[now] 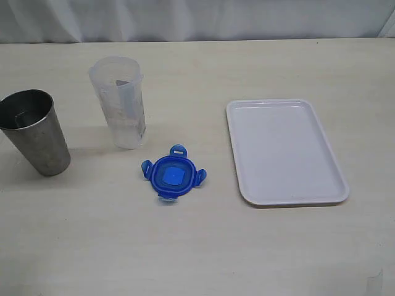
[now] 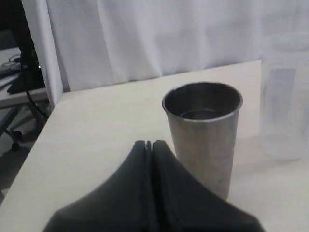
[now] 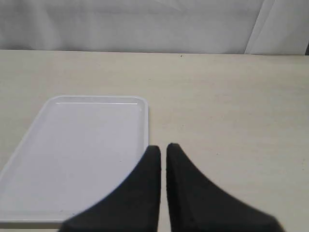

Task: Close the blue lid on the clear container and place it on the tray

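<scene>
Task not yet begun: lid off, container uncapped.
The blue lid (image 1: 173, 177) lies on the counter (image 1: 197, 253) near the upright clear container (image 1: 121, 111); the tray (image 1: 234, 148) sits well apart. Left hand (image 2: 149, 144) and right hand (image 3: 163, 147) are each pressed together, holding nothing.

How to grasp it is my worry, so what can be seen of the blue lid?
The blue lid looks like bright, glossy plastic: a rounded square with four flaps splayed outward and a lighter blue square at its centre. No sticker shows. It lies flat on the table, apart from the clear container standing behind it and from the white tray on its right in the exterior view. It touches only the table.
</scene>
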`<state>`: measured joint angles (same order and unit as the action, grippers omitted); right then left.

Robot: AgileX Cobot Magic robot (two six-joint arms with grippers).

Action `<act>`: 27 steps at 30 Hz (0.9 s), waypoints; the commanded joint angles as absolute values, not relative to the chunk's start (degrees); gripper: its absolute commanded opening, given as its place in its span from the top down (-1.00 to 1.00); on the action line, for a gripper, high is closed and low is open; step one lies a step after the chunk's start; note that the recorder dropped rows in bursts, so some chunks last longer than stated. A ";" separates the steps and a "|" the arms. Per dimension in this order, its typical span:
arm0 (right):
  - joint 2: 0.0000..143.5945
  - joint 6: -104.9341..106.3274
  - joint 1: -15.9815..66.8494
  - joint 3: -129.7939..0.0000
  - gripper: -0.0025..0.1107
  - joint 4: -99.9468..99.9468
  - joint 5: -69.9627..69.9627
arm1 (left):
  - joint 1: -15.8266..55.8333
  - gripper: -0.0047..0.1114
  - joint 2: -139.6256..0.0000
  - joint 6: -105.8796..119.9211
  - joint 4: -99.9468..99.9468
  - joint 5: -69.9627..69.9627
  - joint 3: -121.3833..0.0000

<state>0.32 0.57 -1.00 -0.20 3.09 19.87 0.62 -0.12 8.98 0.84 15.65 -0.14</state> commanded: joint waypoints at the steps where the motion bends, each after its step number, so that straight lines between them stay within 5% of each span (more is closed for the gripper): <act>1: 0.00 0.92 -1.19 0.00 0.88 3.20 19.81 | 0.73 0.92 0.00 8.96 3.15 7.23 0.00; 20: 0.00 0.92 -1.19 0.00 0.88 3.20 19.81 | 0.73 0.89 -1.69 -11.88 2.53 -31.34 -0.41; 23: 0.00 0.92 -1.19 0.00 0.88 3.20 19.81 | 0.73 0.65 -4.62 -12.17 2.81 -33.19 -2.79; 27: 0.00 0.92 -1.19 0.00 0.88 3.20 19.81 | 0.73 -0.09 -9.86 -12.17 5.40 -33.88 -5.53</act>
